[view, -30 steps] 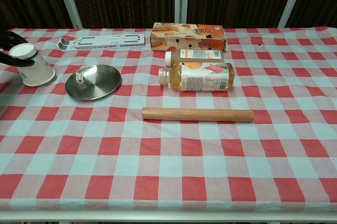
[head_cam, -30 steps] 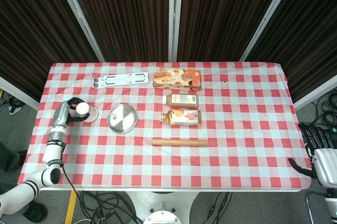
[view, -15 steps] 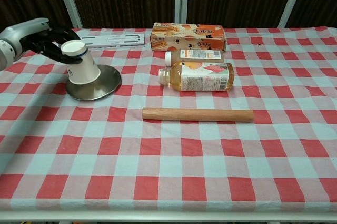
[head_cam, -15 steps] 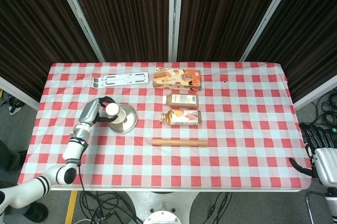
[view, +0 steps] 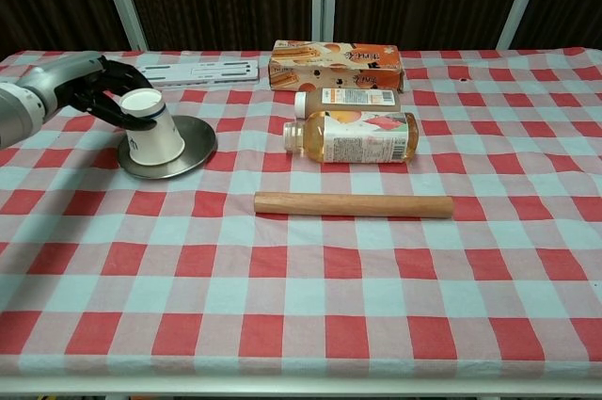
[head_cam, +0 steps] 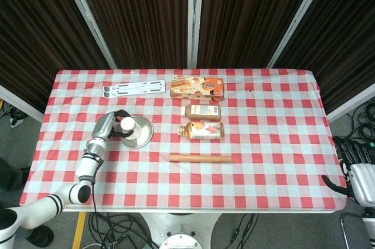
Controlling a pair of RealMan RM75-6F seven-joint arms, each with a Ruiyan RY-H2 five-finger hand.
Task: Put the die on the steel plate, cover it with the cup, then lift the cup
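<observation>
A white paper cup [view: 152, 129] stands upside down and slightly tilted on the round steel plate [view: 193, 141], over its left half. My left hand [view: 105, 91] grips the cup near its upturned base. In the head view the cup [head_cam: 127, 126] sits on the plate [head_cam: 142, 133] with the left hand [head_cam: 109, 124] around it. The die is hidden; no view shows it. My right hand [head_cam: 350, 161] hangs off the table's right edge, holding nothing, its fingers too dark to read clearly.
A wooden rolling pin [view: 353, 204] lies in front of the middle. A juice bottle [view: 350, 136] lies on its side with a second bottle [view: 346, 97] and a snack box [view: 335, 63] behind it. A white folding stand [view: 193, 71] lies at the back left.
My left hand carried the upside-down cup rightward from beside the plate onto it, then lowered it over the spot where the die lay. The die is no longer visible.
</observation>
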